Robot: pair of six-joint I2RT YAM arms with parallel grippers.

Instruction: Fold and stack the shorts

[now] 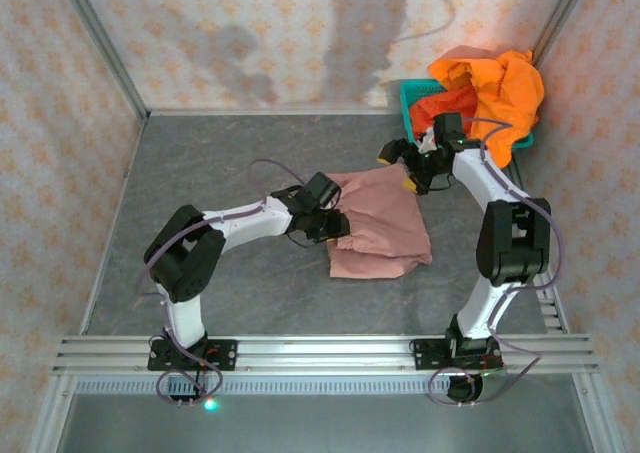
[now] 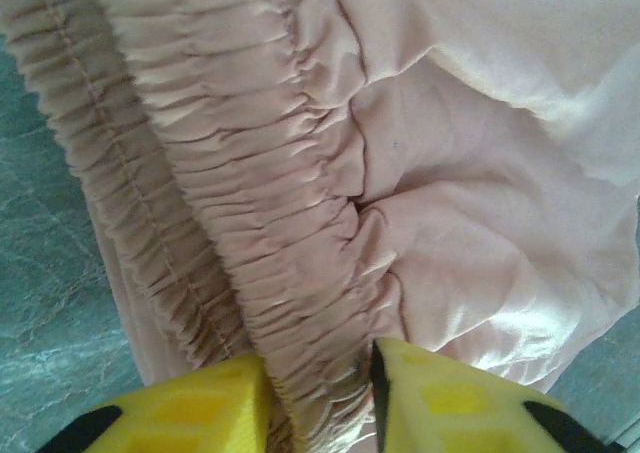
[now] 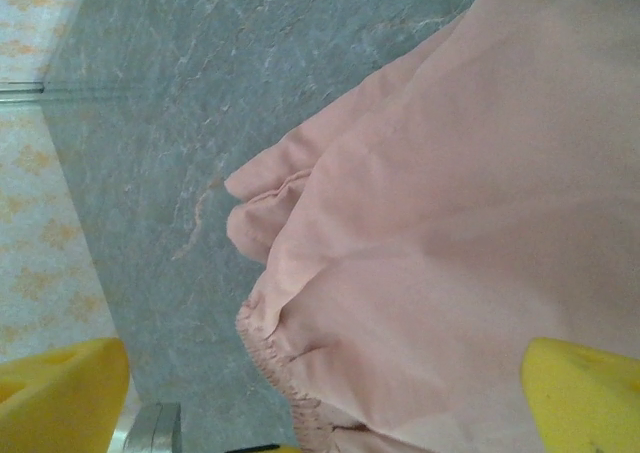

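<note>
The dusty pink shorts lie crumpled on the grey table, mid-right. My left gripper is at their left edge. In the left wrist view its yellow fingers are closing on a bunch of the gathered elastic waistband, so the left gripper is not yet shut on the pink shorts. My right gripper hovers over the shorts' far edge. It stands wide open, with the pink shorts below it and nothing between its fingers. Bright orange shorts are heaped in and over the basket.
A teal plastic basket stands at the back right corner against the wall. Patterned walls close off the back and both sides. Bare grey table stretches to the left and in front of the pink shorts.
</note>
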